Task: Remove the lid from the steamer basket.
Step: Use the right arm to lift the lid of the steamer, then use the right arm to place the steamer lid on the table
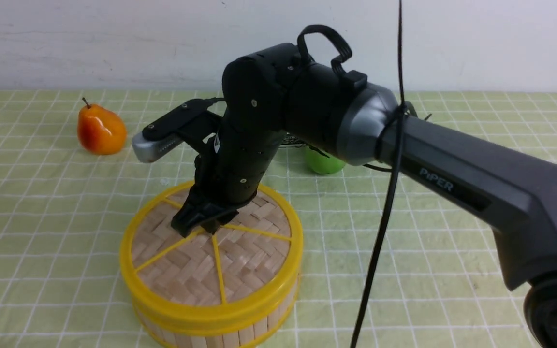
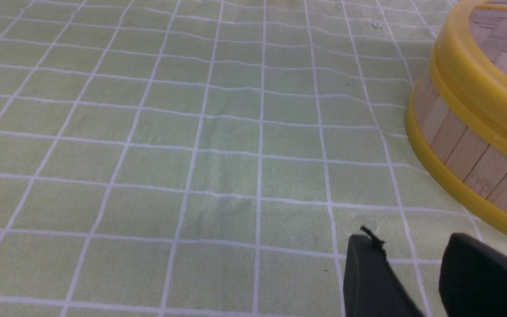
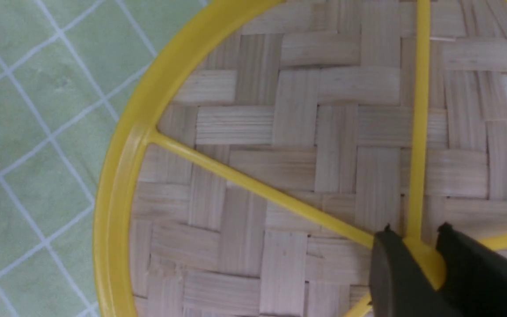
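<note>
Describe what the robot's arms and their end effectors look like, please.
The right arm is grey tubing with black, rounded joints, a white "PiPER" marking, a black strap loop and a thin black cable. Its end effector has dark fingers. The left end effector shows two dark fingers too.

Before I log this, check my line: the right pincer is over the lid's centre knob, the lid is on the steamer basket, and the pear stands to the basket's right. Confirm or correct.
Wrong side: the front view shows the pear left of the steamer basket. The rest holds.
</note>
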